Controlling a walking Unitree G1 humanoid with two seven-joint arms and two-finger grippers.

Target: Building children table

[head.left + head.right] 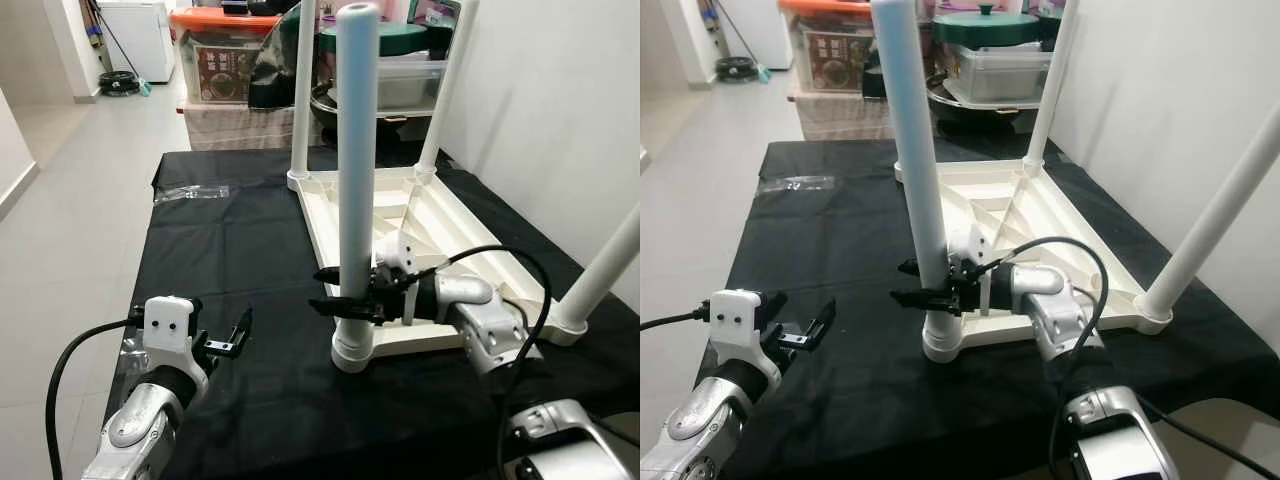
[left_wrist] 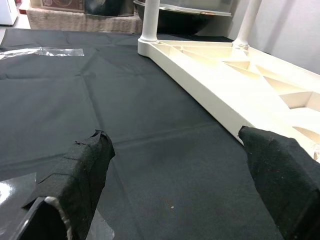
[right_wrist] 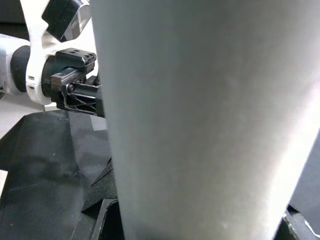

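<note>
A white children's table top (image 1: 440, 225) lies upside down on the black cloth (image 1: 230, 260). Its nearest pale leg (image 1: 357, 150) stands upright in the front-left corner socket (image 1: 352, 352). My right gripper (image 1: 335, 290) is shut on this leg low down, one finger on each side; the leg (image 3: 200, 120) looms very close in the right wrist view. Three more legs (image 1: 303, 90) (image 1: 445, 90) (image 1: 605, 265) stand in the other corners. My left gripper (image 1: 225, 335) hovers open over the cloth at the front left, holding nothing, its fingers (image 2: 82, 175) wide apart.
A strip of clear tape lies on the cloth at the far left. Storage boxes (image 1: 220, 55) and pots stand behind the table. A white wall (image 1: 560, 90) runs along the right. Bare floor (image 1: 80, 200) lies to the left.
</note>
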